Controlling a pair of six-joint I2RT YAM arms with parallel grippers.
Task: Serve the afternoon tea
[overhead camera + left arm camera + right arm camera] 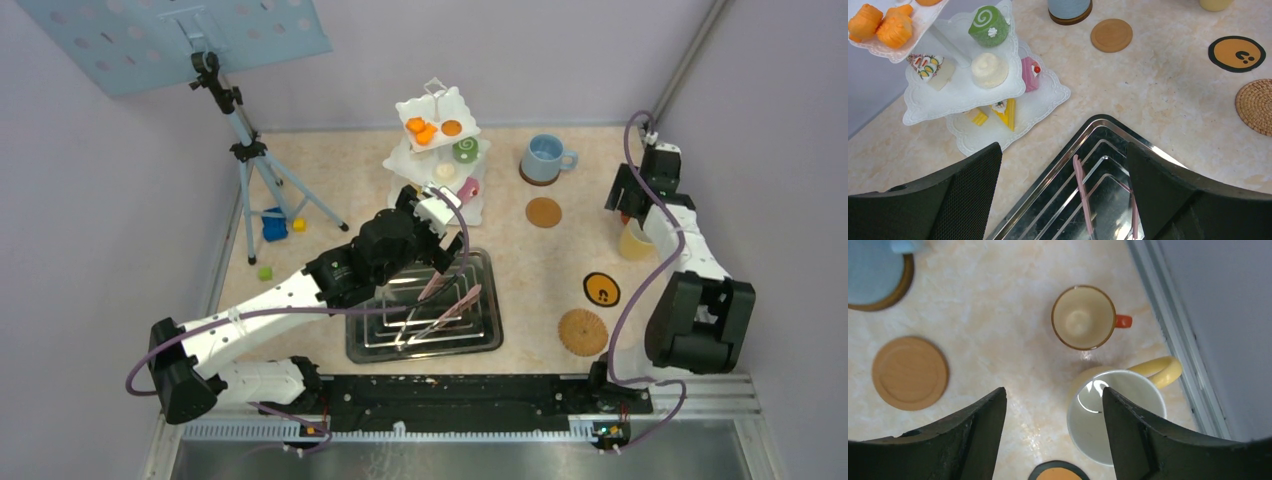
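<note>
- The yellow mug (1120,415) is glossy, white inside, and stands upright by the wall.
- It sits under my right gripper (1053,395), whose fingers are spread.
- My left gripper (1063,155), also spread, hangs over the steel tray (1098,123).

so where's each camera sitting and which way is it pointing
Top external: above and behind the bases, looking down on the table; both arms show.
Left wrist: over the steel tray, facing the three-tier stand; the open left gripper frames the bottom.
Right wrist: looking straight down on the yellow mug; the open right gripper shows.
Both wrist views share the bare wooden coaster.
</note>
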